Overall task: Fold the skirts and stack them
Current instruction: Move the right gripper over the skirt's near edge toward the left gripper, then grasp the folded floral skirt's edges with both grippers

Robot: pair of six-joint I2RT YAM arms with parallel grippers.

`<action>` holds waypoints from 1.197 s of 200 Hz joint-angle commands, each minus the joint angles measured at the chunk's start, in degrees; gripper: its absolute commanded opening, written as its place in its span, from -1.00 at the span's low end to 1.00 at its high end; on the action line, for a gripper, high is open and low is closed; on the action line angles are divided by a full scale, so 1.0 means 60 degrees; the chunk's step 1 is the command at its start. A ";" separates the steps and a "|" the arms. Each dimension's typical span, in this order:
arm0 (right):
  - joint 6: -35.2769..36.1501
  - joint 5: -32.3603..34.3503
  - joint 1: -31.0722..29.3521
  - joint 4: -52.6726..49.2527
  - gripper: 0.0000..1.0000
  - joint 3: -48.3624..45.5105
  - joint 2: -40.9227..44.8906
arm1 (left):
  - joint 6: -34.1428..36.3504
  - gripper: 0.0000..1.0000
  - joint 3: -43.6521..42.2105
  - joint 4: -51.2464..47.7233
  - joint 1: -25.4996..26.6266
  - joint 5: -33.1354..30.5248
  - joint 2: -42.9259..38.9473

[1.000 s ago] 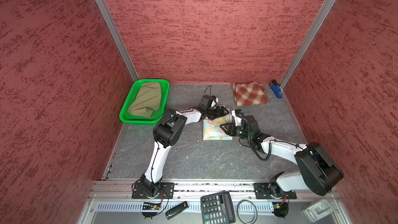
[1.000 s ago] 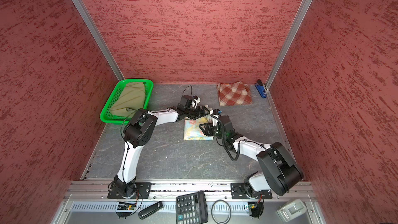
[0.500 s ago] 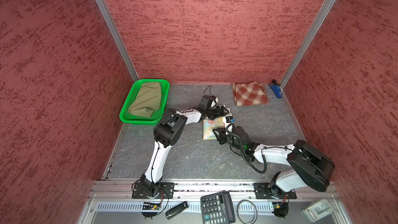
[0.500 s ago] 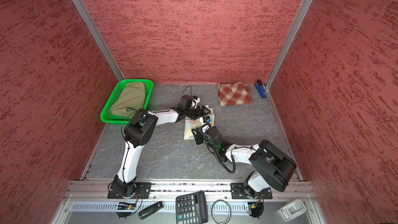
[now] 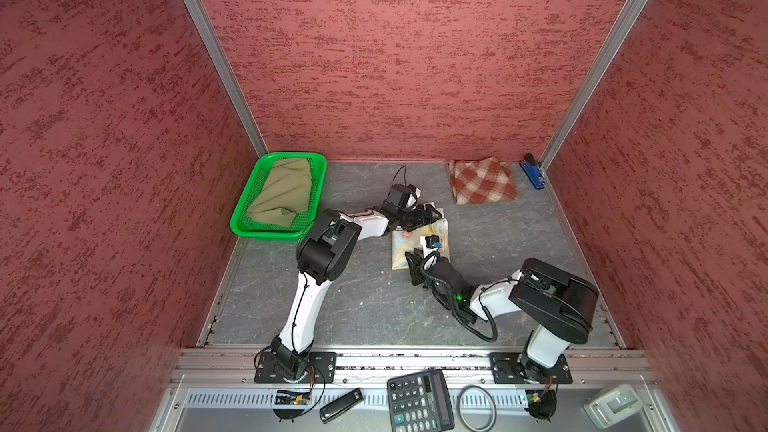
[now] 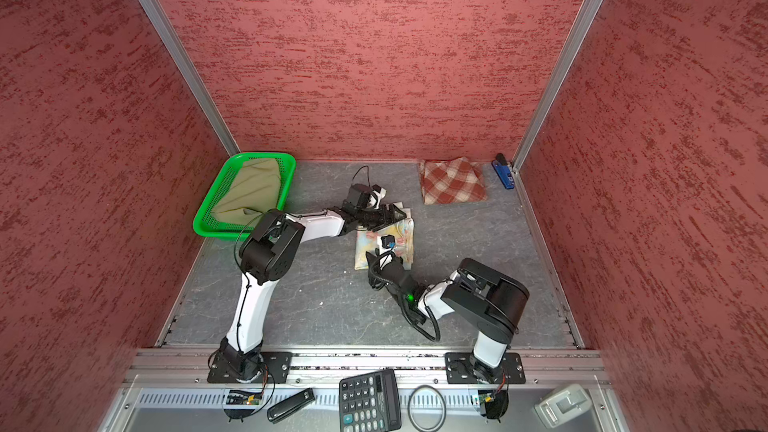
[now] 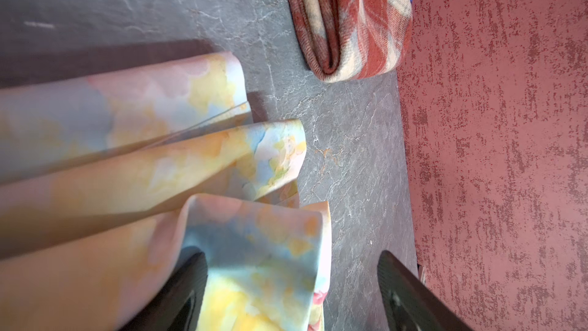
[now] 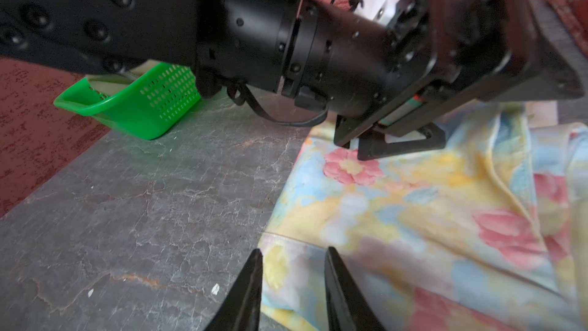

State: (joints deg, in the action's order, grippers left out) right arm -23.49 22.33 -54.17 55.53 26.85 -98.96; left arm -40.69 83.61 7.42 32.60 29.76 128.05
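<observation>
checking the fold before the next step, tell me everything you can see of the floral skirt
The floral skirt is thin, soft cloth in pastel yellow and blue with pink flowers. It is folded into a rough rectangle and lies mid-way across the grey table. Its far end rises in loose, curled layers. There the left gripper has its jaws wide, with one finger tucked among the layers. The right gripper sits at the near edge, jaws slightly apart, with no pinch visible.
</observation>
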 commanded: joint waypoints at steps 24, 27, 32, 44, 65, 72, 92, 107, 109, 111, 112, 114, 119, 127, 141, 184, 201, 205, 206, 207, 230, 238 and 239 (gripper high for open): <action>0.0050 0.0959 -0.0039 0.0482 -0.30 0.0344 -0.0627 | -0.0060 0.70 -0.0238 -0.0438 -0.0064 -0.0045 0.0397; 0.0014 0.1002 -0.0040 0.0514 -0.30 0.0344 -0.0689 | -0.0071 0.70 -0.0239 -0.0432 -0.0069 -0.0041 0.0397; -0.0022 0.1063 -0.0039 0.0571 -0.29 0.0309 -0.0834 | -0.0061 0.70 -0.0220 -0.0431 -0.0060 -0.0049 0.0397; -0.0105 0.1190 -0.0039 0.0713 -0.29 0.0244 -0.1206 | -0.0061 0.70 -0.0184 -0.0483 -0.0065 -0.0052 0.0417; -0.0823 0.1269 -0.0038 0.1013 -0.30 -0.0239 -0.1619 | 0.0009 0.70 -0.0156 -0.0561 -0.0067 -0.0078 0.0433; -0.1169 0.1243 -0.0038 0.1091 -0.30 -0.0469 -0.1653 | 0.0020 0.70 -0.0164 -0.0578 -0.0076 -0.0095 0.0425; -0.2054 0.0984 -0.0051 0.1160 -0.30 -0.1169 -0.1637 | 0.0043 0.70 -0.0257 -0.0534 -0.0088 -0.0161 0.0410; -0.2522 0.0922 -0.0132 0.1158 -0.30 -0.1662 -0.1433 | 0.0028 0.70 -0.0316 -0.0464 -0.0109 -0.0161 0.0426; -0.2529 0.0922 -0.0150 0.1182 -0.30 -0.1721 -0.1377 | 0.0025 0.70 -0.0324 -0.0461 -0.0103 -0.0164 0.0426; -0.2531 0.0922 -0.0165 0.1199 -0.30 -0.1795 -0.1319 | 0.0027 0.70 -0.0334 -0.0457 -0.0102 -0.0179 0.0437; -0.2531 0.0930 -0.0175 0.1202 -0.30 -0.1817 -0.1290 | 0.0028 0.70 -0.0338 -0.0451 -0.0101 -0.0182 0.0439; -0.2513 0.0946 -0.0194 0.1211 -0.29 -0.1866 -0.1210 | 0.0021 0.70 -0.0341 -0.0440 -0.0112 -0.0173 0.0440; -0.2475 0.1000 -0.0227 0.1167 -0.28 -0.1955 -0.1020 | 0.0020 0.70 -0.0339 -0.0433 -0.0120 -0.0162 0.0441; -0.2419 0.1077 -0.0251 0.0941 -0.26 -0.2031 -0.0661 | 0.0014 0.70 -0.0306 -0.0431 -0.0116 -0.0143 0.0455; -0.2293 0.1152 -0.0244 0.0491 -0.21 -0.2160 0.0105 | 0.0014 0.70 -0.0212 -0.0482 -0.0116 -0.0100 0.0441; -0.2218 0.1532 -0.0204 -0.2313 -0.06 -0.2325 0.3461 | 0.0328 0.78 0.0386 -0.1061 -0.0112 0.0038 -0.0223; -0.2311 0.1410 0.0174 -0.3992 -0.01 -0.2065 0.4825 | 0.0480 0.82 0.0716 -0.1329 -0.0130 0.0056 -0.0702; -0.2373 0.1289 0.0330 -0.4401 0.01 -0.1967 0.5111 | 0.0527 0.82 0.0811 -0.1412 -0.0135 0.0052 -0.0803; -0.2379 0.1230 0.0380 -0.4484 0.01 -0.1947 0.5169 | 0.0527 0.82 0.0835 -0.1427 -0.0140 0.0051 -0.0833; -0.2382 0.1171 0.0434 -0.4562 0.02 -0.1929 0.5250 | 0.0534 0.82 0.0862 -0.1449 -0.0143 0.0051 -0.0863; -0.2730 -0.0746 0.2088 -0.6243 0.14 -0.1312 0.6286 | 0.0736 0.88 0.1288 -0.2022 -0.0253 -0.0153 -0.1533; -0.2776 -0.1614 0.2858 -0.6704 0.19 -0.0997 0.6412 | 0.0811 0.91 0.1306 -0.2158 -0.0320 -0.0257 -0.1818; -0.2778 -0.1679 0.2933 -0.6793 0.20 -0.0964 0.6421 | 0.0823 0.91 0.1302 -0.2173 -0.0328 -0.0265 -0.1861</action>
State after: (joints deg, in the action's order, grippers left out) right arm -37.43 23.73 -44.97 29.80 16.88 -63.11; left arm -38.46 88.79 -2.11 31.86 29.63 124.03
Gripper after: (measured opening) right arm 0.570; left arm 0.943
